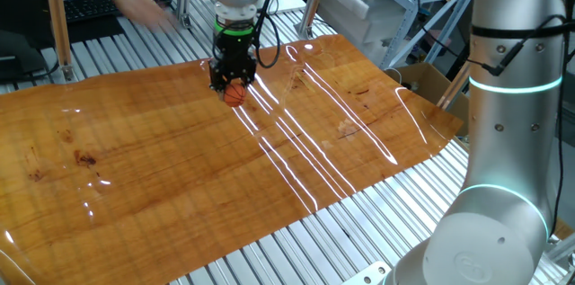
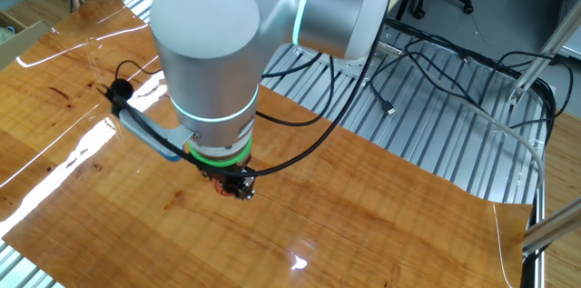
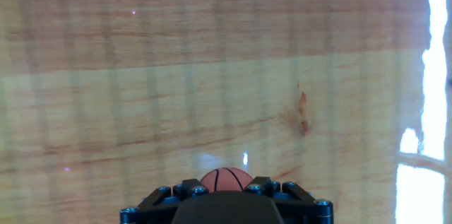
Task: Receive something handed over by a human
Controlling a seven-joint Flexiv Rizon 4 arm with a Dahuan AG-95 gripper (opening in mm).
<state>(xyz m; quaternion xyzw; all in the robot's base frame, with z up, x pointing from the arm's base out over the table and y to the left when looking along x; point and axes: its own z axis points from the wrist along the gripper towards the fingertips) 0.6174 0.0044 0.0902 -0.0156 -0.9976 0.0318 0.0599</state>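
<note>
In the hand view, nearest to the lens, the black hand [image 3: 224, 199] fills the bottom edge, and the small orange-red ball [image 3: 226, 179] sits between its two fingers, with only its upper curve and thin dark seam lines showing. The fingers appear closed on the ball from both sides, so the hand is gripping it; how deep the ball sits in the pads is not visible. Below and beyond lies the glossy wooden worktop [image 3: 212, 75], with a small dark knot to the right. In one fixed view the hand [image 1: 233, 74] hangs over the far part of the worktop [image 1: 180, 168], and the ball [image 1: 234, 94] shows at the fingertips; whether it touches the wood cannot be told. Farther back, at the upper left, a blurred bare arm of the human [image 1: 135, 2] is well apart from the hand. In the other fixed view the thick arm hides almost all of the hand [image 2: 234, 183], and only a bit of the ball can be seen there. Judging from this, the handover seems mostly made, and the step now is to keep the ball secure. A smooth round ball can squeeze out if the fingers press off its middle, so the grip should be firm but not increasing, the hand should stay vertical, and any lift should be slow and straight, away from the worktop.
</note>
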